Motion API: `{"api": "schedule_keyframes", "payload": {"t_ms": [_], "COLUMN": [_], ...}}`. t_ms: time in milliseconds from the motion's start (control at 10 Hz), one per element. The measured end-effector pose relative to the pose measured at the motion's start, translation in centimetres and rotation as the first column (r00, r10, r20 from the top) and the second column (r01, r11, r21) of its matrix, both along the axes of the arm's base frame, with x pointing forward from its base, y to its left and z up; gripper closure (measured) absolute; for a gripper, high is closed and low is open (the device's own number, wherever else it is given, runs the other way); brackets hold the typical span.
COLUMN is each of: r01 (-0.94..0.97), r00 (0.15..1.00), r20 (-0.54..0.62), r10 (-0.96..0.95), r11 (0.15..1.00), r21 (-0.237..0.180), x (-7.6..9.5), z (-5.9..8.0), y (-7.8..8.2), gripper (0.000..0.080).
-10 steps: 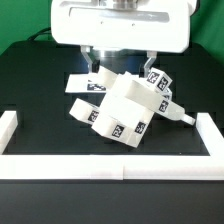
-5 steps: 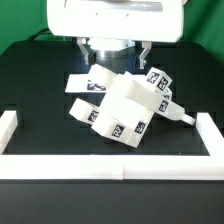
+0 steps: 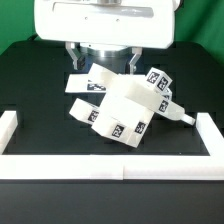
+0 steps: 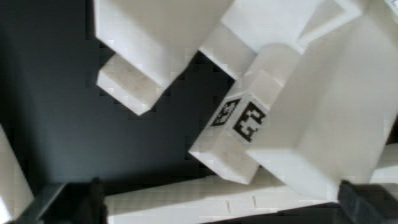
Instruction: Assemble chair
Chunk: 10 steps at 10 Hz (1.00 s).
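Chair tipped on its side, gripper spread open above it.
The chair (image 3: 125, 105), joined and tagged, lies tilted mid-table on the black table (image 3: 35, 100), just far of the white rail (image 3: 110, 166). The gripper (image 3: 104, 58) hangs over its far part, fingers (image 3: 72, 58) wide apart and pinching nothing. Contact is unclear in the wrist view. What is probably the marker board (image 3: 78, 82) lies beyond the chair, toward the exterior view's left.

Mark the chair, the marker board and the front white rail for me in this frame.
chair (image 3: 122, 100): exterior view, on its big tilted white block.
marker board (image 3: 79, 86): exterior view, on its bare edge showing beside the chair.
white rail (image 3: 110, 164): exterior view, middle of its front run.
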<state>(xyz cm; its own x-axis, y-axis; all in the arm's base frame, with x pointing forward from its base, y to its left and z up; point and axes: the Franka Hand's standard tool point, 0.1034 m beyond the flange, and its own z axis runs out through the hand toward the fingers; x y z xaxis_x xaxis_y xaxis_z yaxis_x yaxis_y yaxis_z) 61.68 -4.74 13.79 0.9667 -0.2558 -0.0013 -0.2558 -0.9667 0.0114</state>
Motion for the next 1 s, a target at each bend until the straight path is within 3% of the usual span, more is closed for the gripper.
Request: {"api": "schedule_keyframes", "payload": {"t_ms": [1000], "r01": [0.015], "r00": [1.0], "r20": [0.0], "r10": [-0.015], "r11": [1.0], "r21": [-0.007], "x": [0.0], "z": [-0.4], "y": [-1.3], "gripper": [0.0151]}}
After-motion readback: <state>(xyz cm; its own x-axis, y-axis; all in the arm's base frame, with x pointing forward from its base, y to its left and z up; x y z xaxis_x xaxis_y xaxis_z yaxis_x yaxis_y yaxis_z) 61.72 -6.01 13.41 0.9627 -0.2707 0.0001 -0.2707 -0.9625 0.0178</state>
